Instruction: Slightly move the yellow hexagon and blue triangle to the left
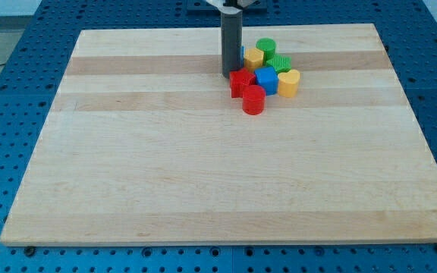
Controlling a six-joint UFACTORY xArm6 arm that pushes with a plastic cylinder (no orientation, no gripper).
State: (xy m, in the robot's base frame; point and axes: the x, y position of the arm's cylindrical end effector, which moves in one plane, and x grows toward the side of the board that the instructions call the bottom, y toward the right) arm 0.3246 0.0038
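Blue pegboard [21,91] frames a pale wooden board [203,174] that fills most of the view, its grain running in light and slightly darker bands. Taking the rod [231,45] as the landmark, it stands upright near the board's top edge, and my tip [231,76] rests on the wood; it is a bare rod with nothing to open or shut. All the blocks huddle in one cluster just to the view's right of it. The yellow hexagon [253,58] sits just right of the rod, level with its lower part, very near it; contact cannot be judged. A sliver of blue [243,54] peeks out between rod and hexagon, mostly hidden, its shape not clear. Below and right of the tip, touching or nearly so, lies a red block [241,82], with a red cylinder [253,100] lower still. Further right come a blue block [267,79], two green blocks [265,47] [280,64] and a yellow block [289,82], the farthest from the rod.
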